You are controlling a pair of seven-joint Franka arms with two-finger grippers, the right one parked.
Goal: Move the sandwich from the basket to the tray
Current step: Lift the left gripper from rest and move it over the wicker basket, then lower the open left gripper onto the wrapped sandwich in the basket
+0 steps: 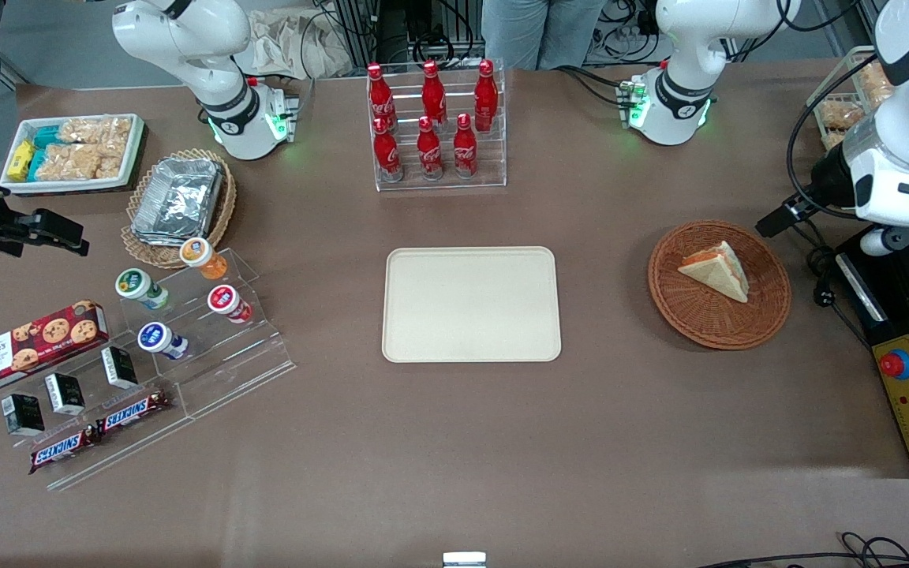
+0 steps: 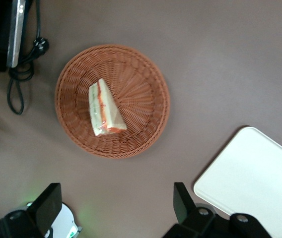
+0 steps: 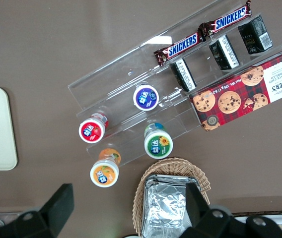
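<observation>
1. A white rectangular tray of snack packets (image 1: 74,151) sits at the table's (image 1: 454,442) corner at the parked arm's end, farthest from the front camera; a lighter scalloped-rim wicker basket holding foil containers (image 1: 179,205) lies just beside it, nearer the camera.
2. A clear acrylic stepped stand (image 1: 186,371) carries small round tubs with coloured lids, black packets and Snickers bars; a red Walker's biscuit box (image 1: 32,345) lies against it.
3. A clear rack of red cola bottles (image 1: 432,126) stands at the table's edge farthest from the camera, near its middle.
4. The large flat cream-beige rectangular plastic tray (image 1: 471,304) lies at the table's middle, bare.
5. The round reddish-brown woven wicker basket (image 1: 719,284) rests toward the working arm's end, well apart from the tray; the small triangular white-bread sandwich (image 1: 717,270) lies inside it, orange-red filling showing at its cut edge.
6. The left arm's black two-finger gripper (image 2: 117,206) hangs high above the table near the basket, its fingers (image 2: 182,202) spread wide and holding nothing; it touches neither basket nor sandwich.
</observation>
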